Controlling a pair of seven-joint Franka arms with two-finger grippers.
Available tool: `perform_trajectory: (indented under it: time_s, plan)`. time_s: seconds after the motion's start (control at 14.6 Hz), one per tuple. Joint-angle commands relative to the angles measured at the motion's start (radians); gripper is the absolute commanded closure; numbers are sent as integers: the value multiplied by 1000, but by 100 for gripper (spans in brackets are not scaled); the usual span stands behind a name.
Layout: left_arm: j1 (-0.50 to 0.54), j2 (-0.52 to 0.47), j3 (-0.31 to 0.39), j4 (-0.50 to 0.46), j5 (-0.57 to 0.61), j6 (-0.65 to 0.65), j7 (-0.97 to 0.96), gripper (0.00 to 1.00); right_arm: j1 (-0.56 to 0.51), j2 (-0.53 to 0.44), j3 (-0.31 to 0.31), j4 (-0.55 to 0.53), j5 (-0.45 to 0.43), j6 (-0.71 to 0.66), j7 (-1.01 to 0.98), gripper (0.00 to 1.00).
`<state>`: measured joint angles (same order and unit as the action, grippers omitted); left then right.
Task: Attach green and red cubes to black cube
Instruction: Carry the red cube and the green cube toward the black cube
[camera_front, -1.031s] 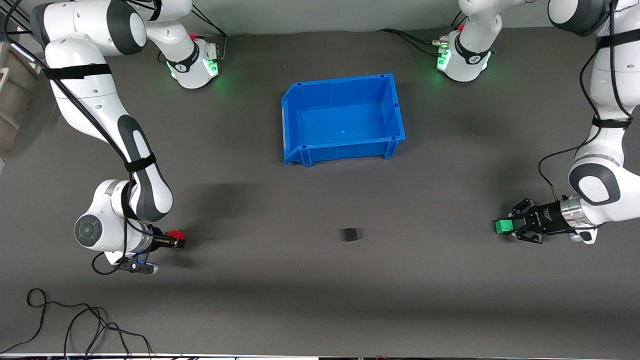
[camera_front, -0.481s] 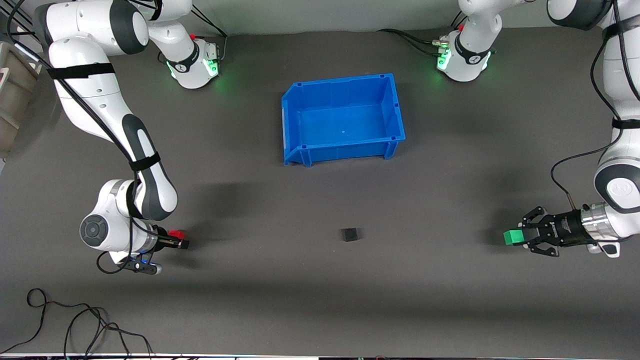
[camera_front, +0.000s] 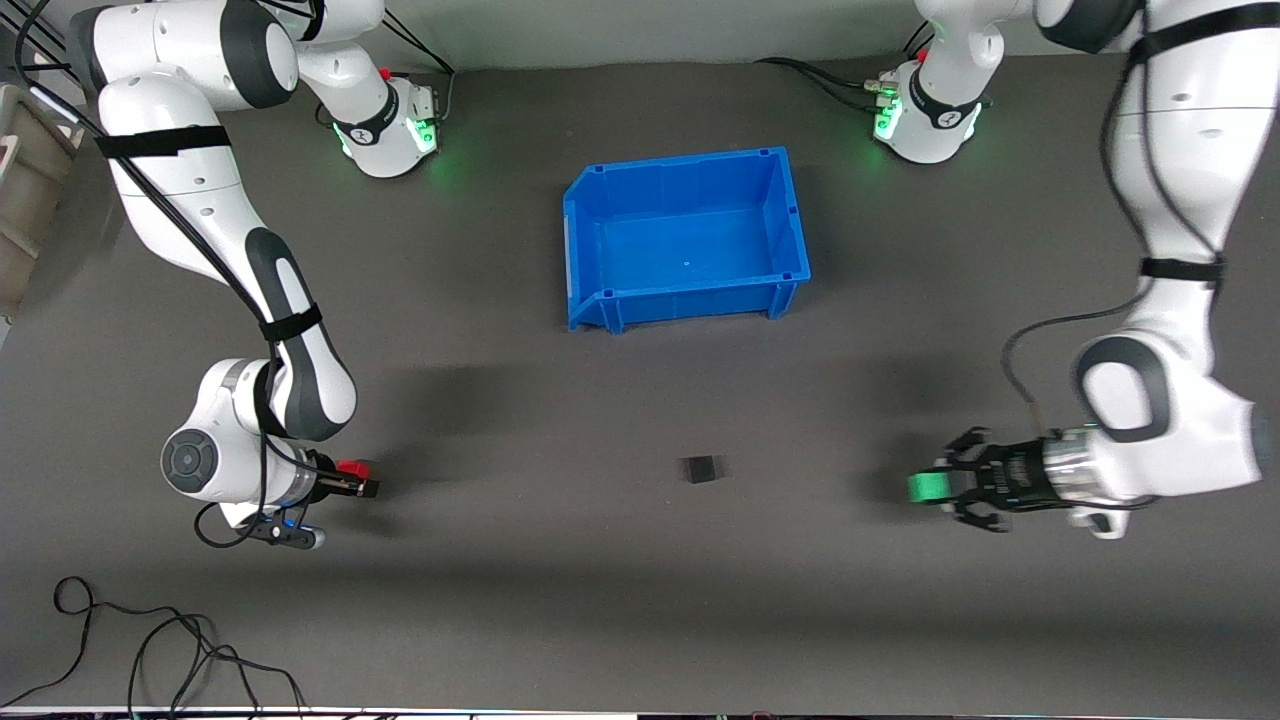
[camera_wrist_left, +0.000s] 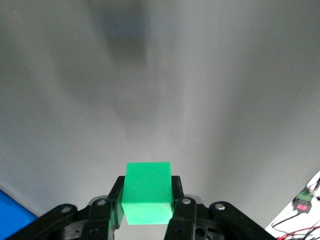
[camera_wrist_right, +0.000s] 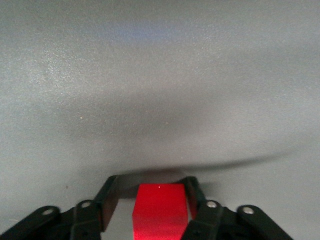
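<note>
The black cube (camera_front: 701, 468) lies alone on the dark table, nearer the front camera than the blue bin. My left gripper (camera_front: 932, 487) (camera_wrist_left: 148, 186) is shut on the green cube (camera_front: 924, 487) (camera_wrist_left: 148, 172) and holds it over bare table, between the black cube and the left arm's end. The red cube (camera_front: 351, 467) (camera_wrist_right: 160, 210) rests on the table toward the right arm's end. My right gripper (camera_front: 362, 482) (camera_wrist_right: 151, 184) is low around it and open. One finger touches the cube, and a gap shows at the other finger.
An empty blue bin (camera_front: 680, 158) stands mid-table, nearer the robot bases. Loose black cables (camera_front: 150, 640) lie by the table's front edge at the right arm's end. Bare table separates each gripper from the black cube.
The left arm has swung the green cube toward the black cube. The right gripper has stayed at the red cube while its fingers narrowed around it.
</note>
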<state>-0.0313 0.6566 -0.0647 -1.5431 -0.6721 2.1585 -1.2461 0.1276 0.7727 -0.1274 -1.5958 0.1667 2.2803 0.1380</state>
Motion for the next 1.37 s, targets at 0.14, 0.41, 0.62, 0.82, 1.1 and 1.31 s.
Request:
perform_trajectory:
  time_s: [0.14,0.41,0.62,0.82,1.1,1.31]
  plan:
    - [-185,27,19,5,-6,175,-165,100,6,5,-3,-9,27,10,5,100]
    - [-295,80,19,3,-23,291,-179,100,7,2,-3,-4,27,8,18,100]
    - [-355,115,19,-3,-27,334,-184,100,6,-16,-3,-3,71,2,102,100]
    - [-393,150,19,-6,-29,412,-234,100,18,-24,-2,5,192,-1,243,100]
    - [-394,159,19,-6,-29,420,-283,100,107,-23,-3,66,238,-1,676,100]
    - [-397,164,19,-2,-27,422,-334,100,150,-1,-3,129,238,-1,913,100]
